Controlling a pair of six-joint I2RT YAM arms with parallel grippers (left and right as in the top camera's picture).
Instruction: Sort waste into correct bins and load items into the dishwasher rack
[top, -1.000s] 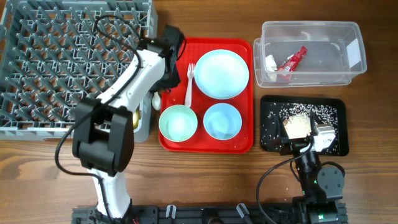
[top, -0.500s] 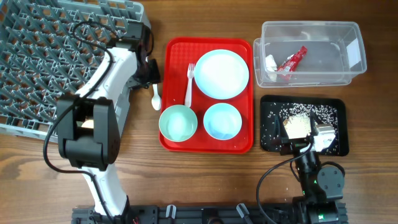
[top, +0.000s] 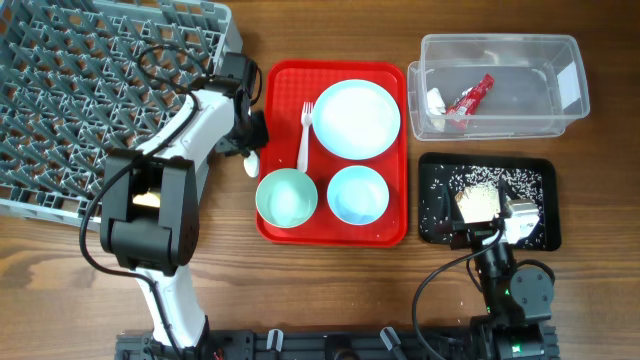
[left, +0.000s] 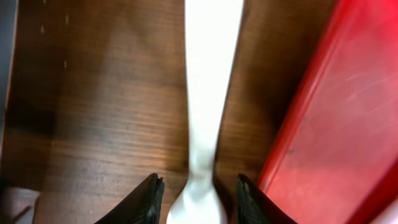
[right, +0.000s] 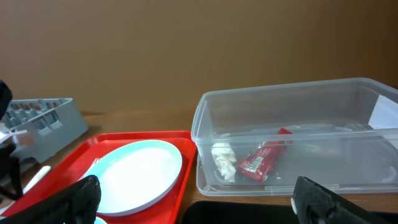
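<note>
Since half a second ago the grey rack has kept its skewed place at the far left of the table, while the left arm has come down a little. The left gripper now hangs low over the white spoon. Its jaws are open, with one fingertip on each side of the spoon's handle and a little wood showing between. The spoon lies on the bare table just beside the tray's left rim, where it lay before. The right gripper has not moved. It sits over the black tray with its jaws spread wide and nothing between them. By count there is one rack, one red tray, one clear tub and one black tray. On the red tray sit one pale blue plate, two bowls, a green bowl and a blue bowl side by side, and one white fork lying left of the plate. With the one spoon, that makes two utensils. The tub holds one red wrapper and one white napkin close together at its left end. Many pale crumbs, too small to count, are scattered in the black tray.
</note>
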